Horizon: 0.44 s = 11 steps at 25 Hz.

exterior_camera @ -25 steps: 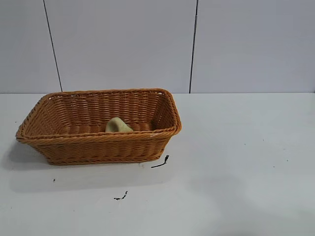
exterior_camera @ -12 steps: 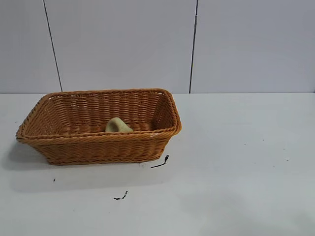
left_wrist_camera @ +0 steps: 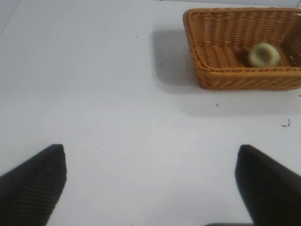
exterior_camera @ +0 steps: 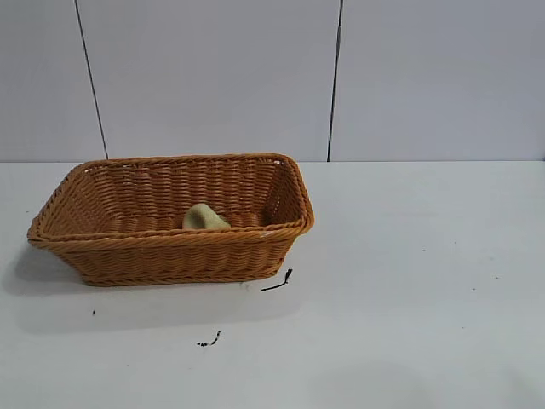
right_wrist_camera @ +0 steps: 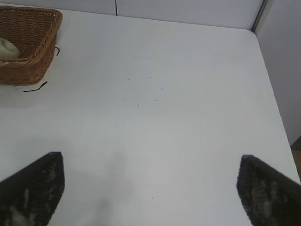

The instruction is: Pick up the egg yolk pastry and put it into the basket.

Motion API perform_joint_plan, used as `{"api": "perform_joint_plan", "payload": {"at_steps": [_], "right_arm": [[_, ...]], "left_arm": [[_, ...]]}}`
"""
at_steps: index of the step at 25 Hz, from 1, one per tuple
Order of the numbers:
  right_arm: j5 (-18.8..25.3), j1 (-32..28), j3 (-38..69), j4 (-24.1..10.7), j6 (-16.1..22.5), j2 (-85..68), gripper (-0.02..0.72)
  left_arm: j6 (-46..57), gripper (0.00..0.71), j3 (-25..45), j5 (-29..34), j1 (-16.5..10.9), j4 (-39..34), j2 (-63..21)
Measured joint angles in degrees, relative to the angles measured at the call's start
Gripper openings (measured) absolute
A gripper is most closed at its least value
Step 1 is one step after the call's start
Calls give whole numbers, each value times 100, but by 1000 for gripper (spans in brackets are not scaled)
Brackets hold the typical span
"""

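Observation:
The orange-brown wicker basket (exterior_camera: 170,256) stands on the white table at the left of the exterior view. The pale yellowish egg yolk pastry (exterior_camera: 204,217) lies inside it, near the front wall. The left wrist view shows the basket (left_wrist_camera: 235,77) far off with the pastry (left_wrist_camera: 263,54) resting on its floor. My left gripper (left_wrist_camera: 150,165) is open over bare table, nothing between its fingers. My right gripper (right_wrist_camera: 150,169) is open too, empty, far from the basket (right_wrist_camera: 28,66); a bit of the pastry (right_wrist_camera: 7,48) shows there. Neither arm appears in the exterior view.
Two small black scraps lie on the table in front of the basket (exterior_camera: 278,282) (exterior_camera: 209,341). A grey panelled wall (exterior_camera: 341,77) stands behind the table. The table's far right edge (right_wrist_camera: 273,94) shows in the right wrist view.

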<state>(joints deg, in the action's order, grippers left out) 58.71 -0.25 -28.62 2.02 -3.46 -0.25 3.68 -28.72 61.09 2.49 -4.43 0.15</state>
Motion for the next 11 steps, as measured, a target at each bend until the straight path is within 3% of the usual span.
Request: {"api": "perform_joint_plan", "payload": {"at_steps": [11], "right_arm": [[0, 17, 0, -6, 19, 0, 693]], "left_arm": [[0, 696, 0, 0, 0, 0, 0]]}}
